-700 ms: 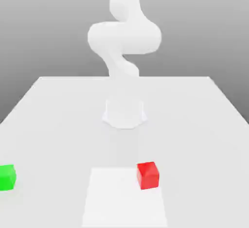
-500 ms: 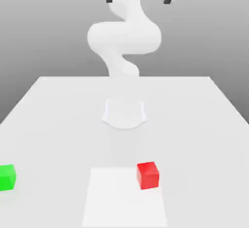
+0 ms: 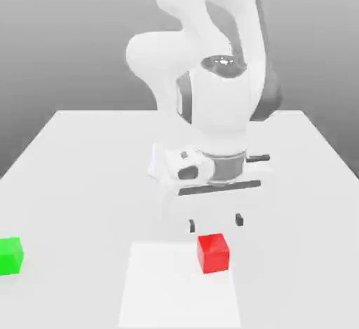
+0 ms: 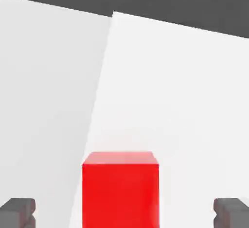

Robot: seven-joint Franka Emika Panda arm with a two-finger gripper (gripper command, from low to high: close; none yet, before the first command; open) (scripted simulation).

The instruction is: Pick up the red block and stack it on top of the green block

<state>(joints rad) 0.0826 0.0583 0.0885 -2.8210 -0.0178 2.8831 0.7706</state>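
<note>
Two blocks, red block (image 3: 213,252) and green block (image 3: 10,256), sit well apart on a white table (image 3: 84,166); hand (image 3: 215,222) wide.

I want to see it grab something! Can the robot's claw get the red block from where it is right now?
Probably yes. The gripper hangs open just above the red block, and in the hand view the block sits between the two fingertips with nothing on top or beside it.
</note>
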